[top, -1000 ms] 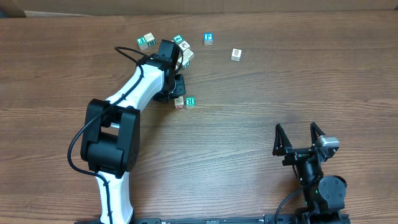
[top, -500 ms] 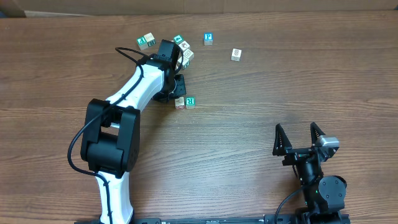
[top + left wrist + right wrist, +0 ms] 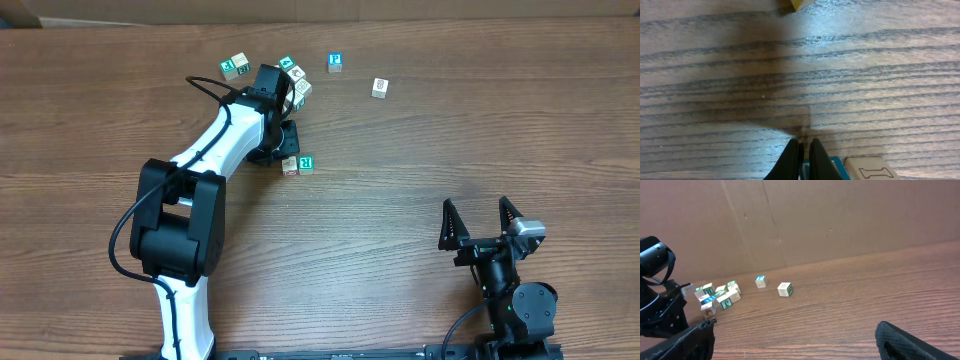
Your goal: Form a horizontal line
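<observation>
Overhead: two-cube row (image 3: 298, 164) running left-right beside closed left gripper (image 3: 284, 150); right gripper (image 3: 482, 222) spread.

Left arm (image 3: 215, 145): glossy white link shells, black joint housings, loose black cable behind its black end effector (image 3: 283, 135). Right end effector (image 3: 482, 222): black, pointed triangular fingers, grey block alongside.

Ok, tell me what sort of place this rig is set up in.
Probably a lab or test bench: a bare wood-grain table, a plain cardboard backdrop behind it, and scattered alphabet cubes as practice props.
</observation>
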